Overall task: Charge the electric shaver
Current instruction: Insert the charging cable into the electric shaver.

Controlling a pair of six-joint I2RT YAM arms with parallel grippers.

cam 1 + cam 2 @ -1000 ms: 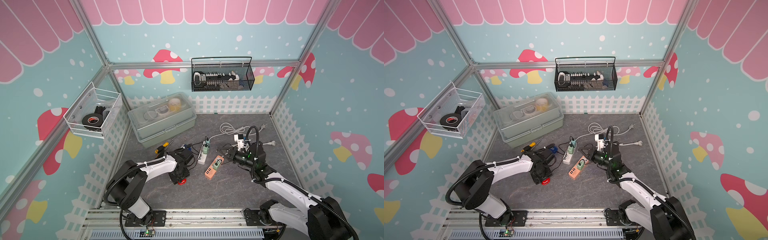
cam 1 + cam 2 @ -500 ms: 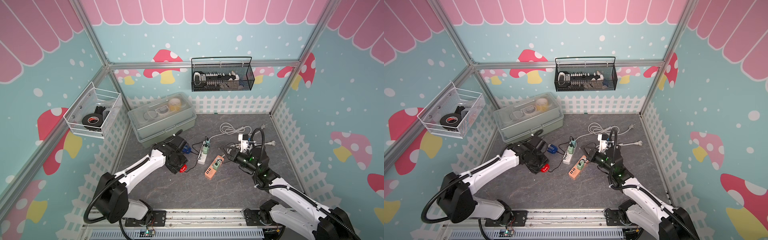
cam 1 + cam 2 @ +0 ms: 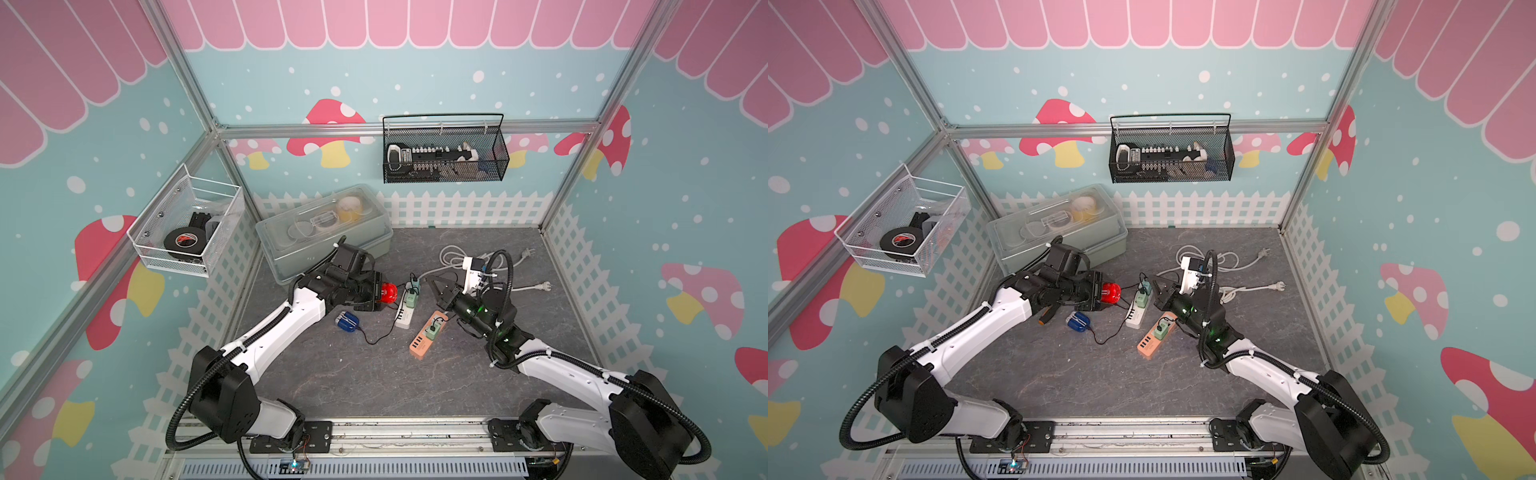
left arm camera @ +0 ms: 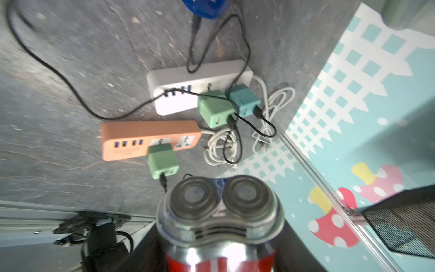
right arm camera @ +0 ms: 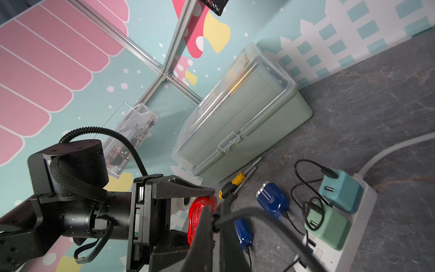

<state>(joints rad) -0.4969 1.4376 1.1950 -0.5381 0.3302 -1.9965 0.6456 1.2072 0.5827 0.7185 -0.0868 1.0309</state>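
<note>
In both top views the left jaws grasp the red shaver (image 3: 389, 293) above the surface (image 3: 374, 382), between its centre and left edge, just beside the white strip (image 3: 405, 316). The left wrist view shows the shaver's twin heads facing the orange strip (image 4: 141, 139). In the right wrist view the right jaws are clenched on a black cable (image 5: 249, 210), near the shaver.

A robot lab cell: aluminium frame (image 3: 270, 133), mushroom-printed walls (image 3: 415, 75).

Shaver (image 3: 388, 293) L of pwr strip (image 3: 405, 314), box (image 3: 293, 262) behind.
</note>
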